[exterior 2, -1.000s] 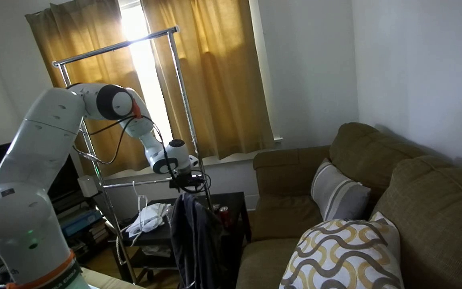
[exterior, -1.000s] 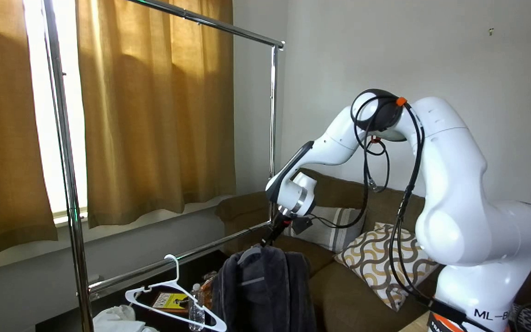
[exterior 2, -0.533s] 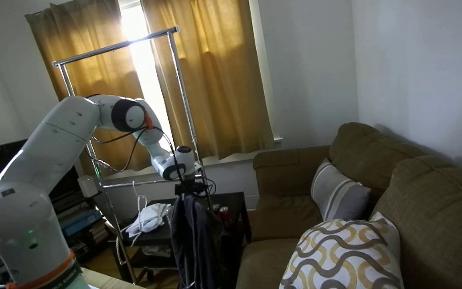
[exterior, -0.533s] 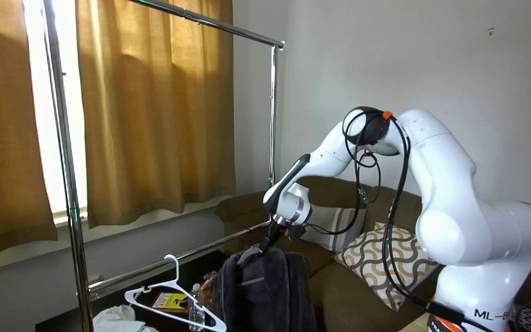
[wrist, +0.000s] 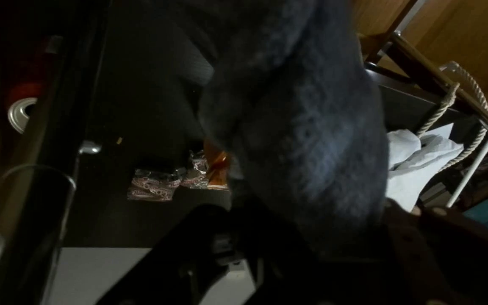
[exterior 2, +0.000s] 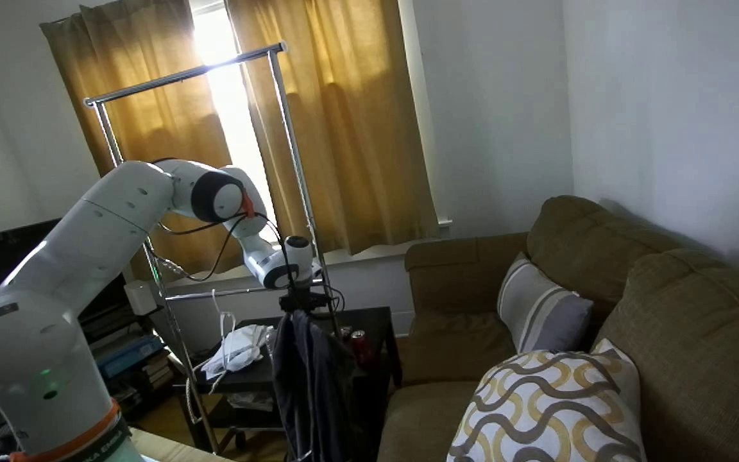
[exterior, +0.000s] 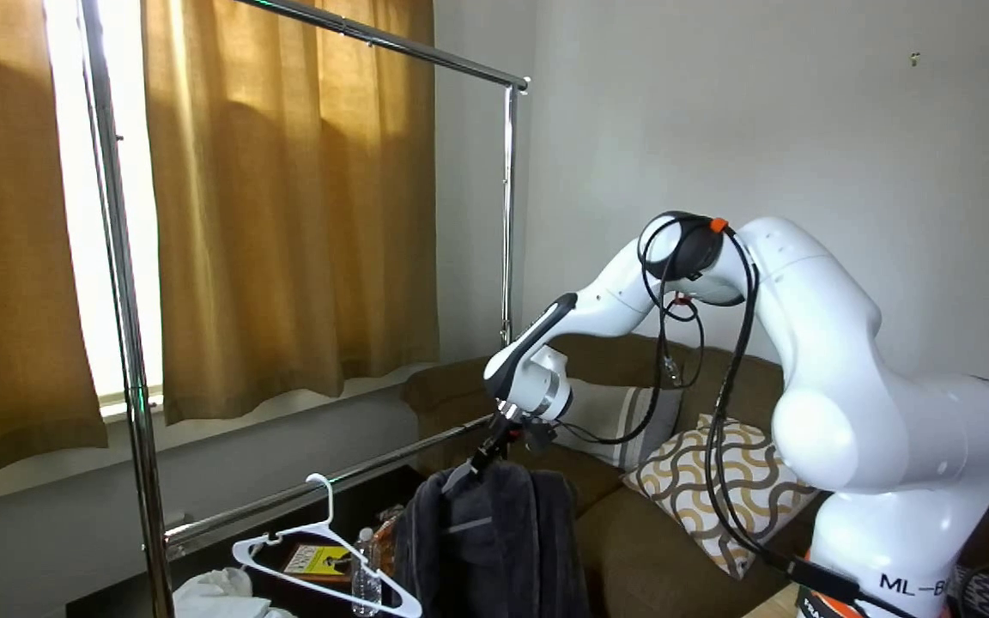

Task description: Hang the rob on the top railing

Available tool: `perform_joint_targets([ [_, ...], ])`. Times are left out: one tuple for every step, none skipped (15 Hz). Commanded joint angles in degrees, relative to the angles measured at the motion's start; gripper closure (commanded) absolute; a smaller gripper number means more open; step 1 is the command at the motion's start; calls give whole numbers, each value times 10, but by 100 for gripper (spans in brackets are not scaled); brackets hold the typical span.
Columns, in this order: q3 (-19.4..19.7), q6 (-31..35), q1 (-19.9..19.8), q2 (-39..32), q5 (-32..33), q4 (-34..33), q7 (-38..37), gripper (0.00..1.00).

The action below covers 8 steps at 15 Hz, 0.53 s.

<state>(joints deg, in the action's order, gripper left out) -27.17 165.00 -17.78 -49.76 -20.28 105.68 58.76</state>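
At the top of the robe (exterior: pixel 503 541): the gripper (exterior: pixel 475 468) slanted down, its tip overlapping a pale curved piece (exterior: pixel 457 478) there; whether it touched that piece could not be told.
Fingers (wrist: pixel 197 228): they stood apart in the dim wrist view, one on each side of a thick fold of robe cloth that filled the gap; contact with the cloth could not be made out.
Robe: it fell long and dark in both exterior views, well below the top railing (exterior: pixel 404 45), near the sofa (exterior 2: pixel 466 269) and in front of the black table (exterior 2: pixel 379 317); its lower end ran out of view, and what bore its weight could not be seen.
Arm (exterior: pixel 821 318): compared with a second earlier, its elbow had sunk in both exterior views, most of that drop already made by half a second earlier.
Gripper since then: it had come down a little with the arm, and its tip had shifted along the robe's upper edge toward the white hanger (exterior: pixel 327 524). In an exterior view it sat right over the upper end of the robe (exterior 2: pixel 308 378), its fingers hidden.
Robe and hanger: both kept their places; the hanger's hook stood at the lower bar (exterior: pixel 417 447).
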Motion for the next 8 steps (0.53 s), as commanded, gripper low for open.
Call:
perform_joint_targets([
  [-43, -3, -39, 3, 13, 17, 0, 87],
  [-54, -3, -49, -1, 11, 18, 7, 95],
  [-58, -6, -55, -1, 11, 21, 8, 98],
  [-64, -9, -62, -4, 10, 24, 10, 99],
  [-69, -6, -67, -6, 10, 27, 10, 97],
  [-74, -8, -74, -6, 10, 30, 10, 98],
  [-79, -6, -79, -5, 9, 35, 9, 97],
  [-86, -1, -86, 0, 8, 43, 10, 96],
])
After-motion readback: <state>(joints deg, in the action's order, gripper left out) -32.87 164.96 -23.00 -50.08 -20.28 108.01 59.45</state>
